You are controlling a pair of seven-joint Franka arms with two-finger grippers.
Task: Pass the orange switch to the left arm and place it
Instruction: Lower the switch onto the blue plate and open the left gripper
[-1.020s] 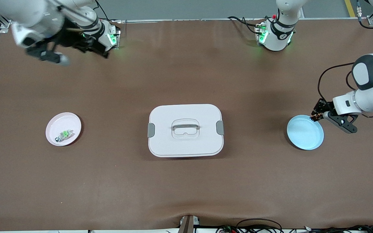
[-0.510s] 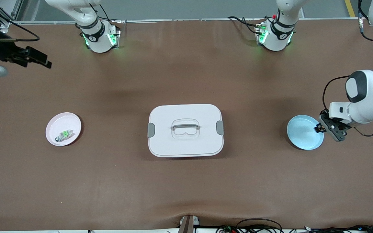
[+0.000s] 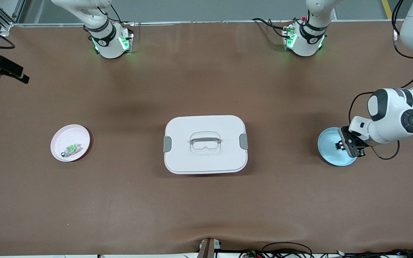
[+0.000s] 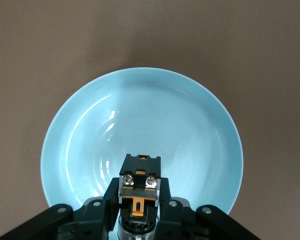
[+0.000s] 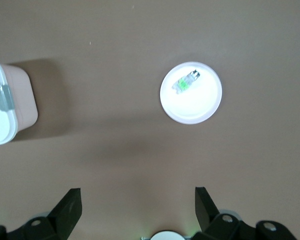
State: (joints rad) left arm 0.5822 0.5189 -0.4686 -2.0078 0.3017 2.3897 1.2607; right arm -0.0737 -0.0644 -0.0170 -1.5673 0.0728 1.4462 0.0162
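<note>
My left gripper [image 3: 343,146] is shut on the orange switch [image 4: 140,183], a small black block with orange parts, and holds it over the light blue plate [image 3: 330,152] at the left arm's end of the table. In the left wrist view the plate [image 4: 140,120] fills the middle. My right gripper [image 3: 11,71] is open and empty, high over the table's edge at the right arm's end; its fingers [image 5: 70,207] stand wide apart. The white box [image 3: 205,144] with grey clips sits in the middle of the table; its corner shows in the right wrist view [image 5: 10,97].
A pink plate [image 3: 79,134] with a clear-white part with a green centre [image 3: 71,149] sits toward the right arm's end; it also shows in the right wrist view [image 5: 200,107]. Brown table cover lies all around.
My left gripper has swung with the switch from beside the blue plate's rim to over the plate. My right arm has pulled back toward the table's edge at its end.
</note>
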